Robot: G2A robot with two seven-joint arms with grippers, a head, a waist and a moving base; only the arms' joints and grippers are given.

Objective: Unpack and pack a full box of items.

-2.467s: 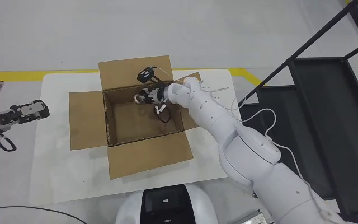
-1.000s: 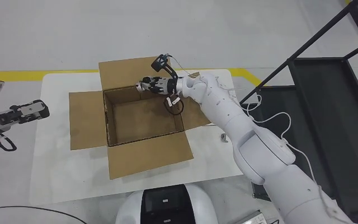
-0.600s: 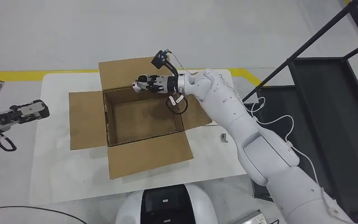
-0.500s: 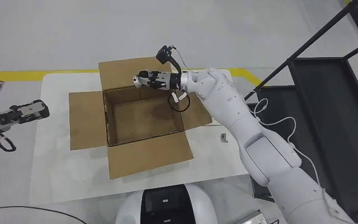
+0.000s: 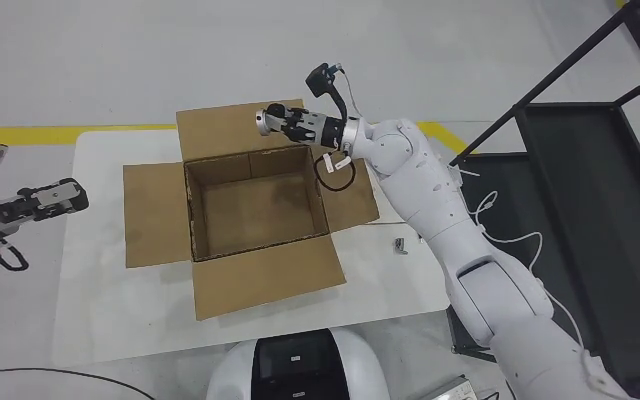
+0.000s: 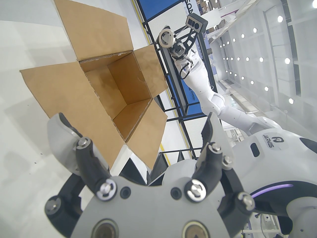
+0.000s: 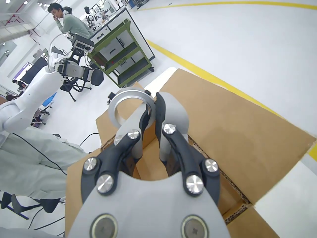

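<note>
Overhead, an open cardboard box (image 5: 250,168) sits on a white desk (image 5: 110,300), flaps spread, its inside bare as far as can be seen. The right claw (image 5: 275,122) is clamped on a metal ring (image 5: 263,121), held in the air above the box's far flap. The left claw (image 5: 72,196) hangs by the desk's left edge, fingers apart and empty. A small metal part (image 5: 400,245) lies on the desk near the right flap. Unpacking looks nearly finished; setting the ring down and all the repacking remain

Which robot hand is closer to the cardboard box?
Right. The right gripper, shut on a metal ring, is above the box's back flap; the left gripper is open, off by the table's edge.
</note>
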